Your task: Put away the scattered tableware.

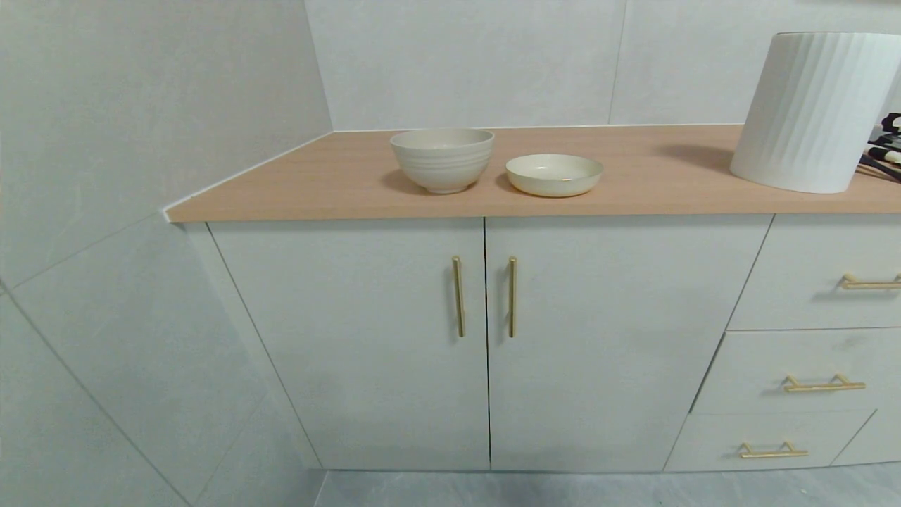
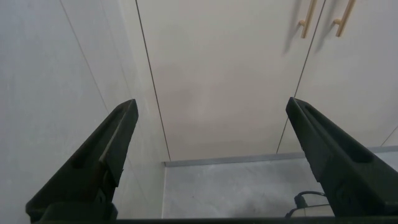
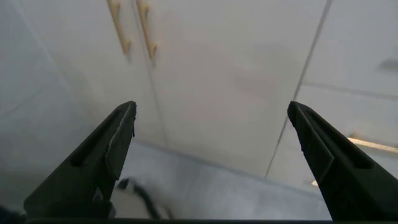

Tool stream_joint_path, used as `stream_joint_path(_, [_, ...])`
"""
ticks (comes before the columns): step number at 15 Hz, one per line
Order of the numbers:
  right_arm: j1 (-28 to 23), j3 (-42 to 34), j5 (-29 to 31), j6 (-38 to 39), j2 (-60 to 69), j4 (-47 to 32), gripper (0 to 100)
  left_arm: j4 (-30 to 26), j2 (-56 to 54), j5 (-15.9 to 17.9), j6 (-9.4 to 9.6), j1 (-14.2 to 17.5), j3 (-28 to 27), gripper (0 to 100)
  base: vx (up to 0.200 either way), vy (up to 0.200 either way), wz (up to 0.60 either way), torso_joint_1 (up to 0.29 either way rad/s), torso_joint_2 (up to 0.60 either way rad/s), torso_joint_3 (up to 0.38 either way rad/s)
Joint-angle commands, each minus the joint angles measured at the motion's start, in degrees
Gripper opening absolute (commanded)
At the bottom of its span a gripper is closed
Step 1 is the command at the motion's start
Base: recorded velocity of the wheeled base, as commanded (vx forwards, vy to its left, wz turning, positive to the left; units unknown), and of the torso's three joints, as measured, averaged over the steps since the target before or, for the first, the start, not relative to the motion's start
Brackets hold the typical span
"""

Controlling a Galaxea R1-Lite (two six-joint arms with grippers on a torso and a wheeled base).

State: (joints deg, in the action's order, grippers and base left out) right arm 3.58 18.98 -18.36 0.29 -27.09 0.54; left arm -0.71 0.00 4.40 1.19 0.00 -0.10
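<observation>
A deep cream bowl (image 1: pixel 442 158) with ribbed sides stands on the wooden countertop (image 1: pixel 331 179). Right beside it sits a shallow cream dish (image 1: pixel 554 174), a small gap between them. My left gripper (image 2: pixel 211 112) hangs low in front of the cabinet doors, open, nothing between its dark fingers (image 2: pixel 106 155). My right gripper (image 3: pixel 211 115) is also open and empty, low before the doors and drawer fronts, with its fingers (image 3: pixel 323 155) spread wide.
Below the counter are two shut doors with gold handles (image 1: pixel 458 296) (image 1: pixel 512 296). Shut drawers (image 1: pixel 816 271) stack at the right. A tall white ribbed container (image 1: pixel 813 109) stands on the counter's right end, dark utensils (image 1: pixel 883 148) behind it. A tiled wall closes the left side.
</observation>
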Motion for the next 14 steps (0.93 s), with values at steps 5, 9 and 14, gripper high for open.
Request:
stream_joint_path(5, [15.84, 5.89, 6.23, 0.15, -32.68, 11.68, 100, 0.00, 0.00, -0.01, 0.04, 0.00, 0.01, 100, 0.000, 0.000, 0.00, 0.000, 0.00, 0.000])
stream_joint_path(9, [20.41, 10.46, 6.32, 0.23, -50.70, 27.41, 100, 0.00, 0.00, -0.01, 0.12, 0.00, 0.01, 100, 0.000, 0.000, 0.00, 0.000, 0.00, 0.000])
stream_joint_path(14, [25.42, 22.50, 6.23, 3.22, -68.80, 34.80, 100, 0.00, 0.00, 0.08, 0.12, 0.00, 0.01, 100, 0.000, 0.000, 0.00, 0.000, 0.00, 0.000])
